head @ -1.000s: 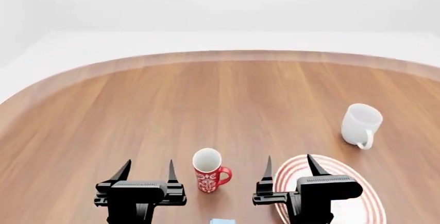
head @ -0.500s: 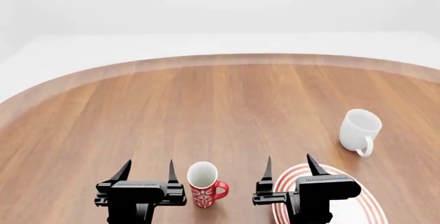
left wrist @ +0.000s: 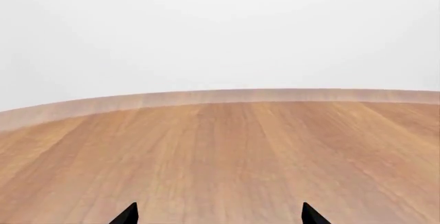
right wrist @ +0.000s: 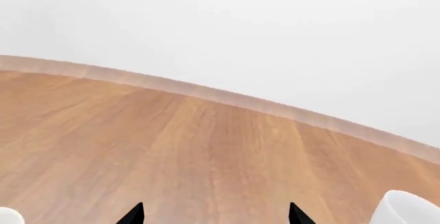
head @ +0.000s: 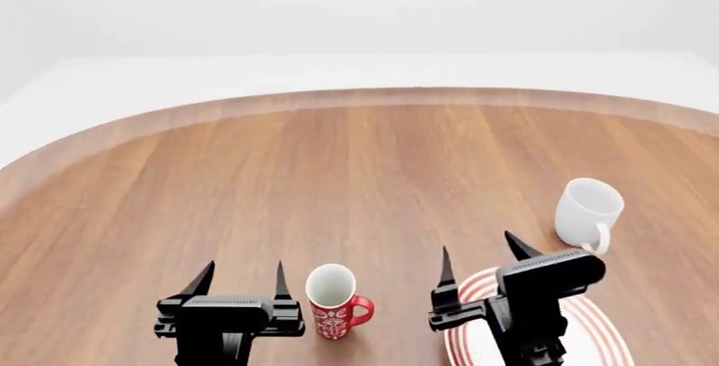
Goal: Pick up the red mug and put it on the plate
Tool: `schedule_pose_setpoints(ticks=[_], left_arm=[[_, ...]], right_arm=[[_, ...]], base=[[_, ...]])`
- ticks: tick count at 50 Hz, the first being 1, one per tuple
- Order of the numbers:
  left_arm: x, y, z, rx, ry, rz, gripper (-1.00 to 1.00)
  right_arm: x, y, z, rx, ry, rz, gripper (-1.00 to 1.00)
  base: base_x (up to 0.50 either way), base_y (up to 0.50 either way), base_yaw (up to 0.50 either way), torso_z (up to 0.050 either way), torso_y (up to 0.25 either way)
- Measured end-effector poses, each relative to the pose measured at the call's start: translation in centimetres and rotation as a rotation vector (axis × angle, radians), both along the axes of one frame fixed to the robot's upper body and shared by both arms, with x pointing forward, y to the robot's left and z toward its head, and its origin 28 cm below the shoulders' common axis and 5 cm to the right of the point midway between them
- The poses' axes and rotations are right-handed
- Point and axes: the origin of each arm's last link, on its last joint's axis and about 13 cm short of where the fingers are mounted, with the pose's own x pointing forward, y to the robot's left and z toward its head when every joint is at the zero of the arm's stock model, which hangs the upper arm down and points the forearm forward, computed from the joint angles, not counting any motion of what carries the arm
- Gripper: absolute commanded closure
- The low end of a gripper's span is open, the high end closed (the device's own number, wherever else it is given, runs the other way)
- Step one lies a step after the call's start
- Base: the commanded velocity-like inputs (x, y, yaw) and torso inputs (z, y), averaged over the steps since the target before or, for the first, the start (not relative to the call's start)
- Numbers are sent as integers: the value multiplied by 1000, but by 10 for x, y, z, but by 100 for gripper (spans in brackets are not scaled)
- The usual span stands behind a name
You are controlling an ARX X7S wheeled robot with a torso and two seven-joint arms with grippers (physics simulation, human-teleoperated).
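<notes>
Two tools show in the head view, both empty, prongs spread. Your left tool (head: 239,278) sits just left of the small red ceramic mug with white snowflake pattern (head: 335,302), not touching it. Mug upright on the wooden tabletop (head: 337,172), handle toward the round white plate with red rings (head: 590,324), which lies near it to the right. Your right tool (head: 481,262) hangs over the plate's far-left rim. Since half a second ago it has tilted and lifted a little; mug, plate and left tool hold the same spots. Plain white mug (head: 587,213) stands beyond the plate, apart from it.

Left wrist view: only two dark prong tips (left wrist: 128,214), wide apart, and bare wood to the tabletop's far edge. No mug in sight, so this tool is not aimed at it.

Right wrist view: prong tips (right wrist: 133,214) apart, bare wood ahead, white mug's rim (right wrist: 405,207) at one corner, a sliver of white at the other, too little to identify.

Judgement: the right arm has begun to move; grasp not yet started. It is over the plate, not at the red mug.
</notes>
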Motion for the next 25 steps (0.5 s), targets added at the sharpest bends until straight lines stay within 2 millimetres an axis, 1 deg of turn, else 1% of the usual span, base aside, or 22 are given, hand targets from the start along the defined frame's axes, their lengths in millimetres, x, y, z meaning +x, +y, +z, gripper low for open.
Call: schedule_pose_setpoints(ticks=[14, 20, 25], left_arm=[[0, 0, 1, 3, -2, -2, -100], [0, 0, 2, 3, -3, -2, -100], [-1, 0, 2, 2, -4, -2, -100]], right_arm=[[5, -36, 29, -122, 102, 287, -100], [10, -45, 38, -132, 151, 398, -100], [13, -50, 43, -133, 187, 453, -100]], base=[[0, 0, 0, 0, 0], [0, 0, 0, 0, 0], [0, 0, 0, 0, 0]])
